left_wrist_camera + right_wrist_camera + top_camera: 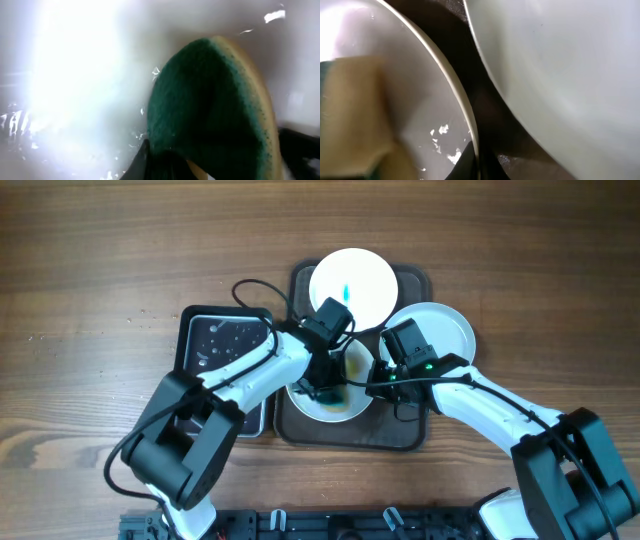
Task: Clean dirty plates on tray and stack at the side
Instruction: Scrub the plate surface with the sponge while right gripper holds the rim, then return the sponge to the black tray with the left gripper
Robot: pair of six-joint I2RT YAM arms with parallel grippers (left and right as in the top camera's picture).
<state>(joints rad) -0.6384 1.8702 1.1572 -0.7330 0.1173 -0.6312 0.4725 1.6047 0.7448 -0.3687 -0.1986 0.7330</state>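
Near plate (335,408) at tray (400,435) near-left corner: wet, slick, rigid, breakable; you take it by rim, not face. Left gripper (328,380) clamped on soft sponge (210,110) pressed into it; right gripper (378,380) closed, seemingly pinching its rim. Far plate (352,285) smeared blue near centre

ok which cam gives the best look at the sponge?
Left wrist: the sponge is large in the frame, green scouring face and yellow edge both clear, against the wet front plate. Overhead shows only a small green patch of it. Right wrist catches a blurred yellow block at its left edge.
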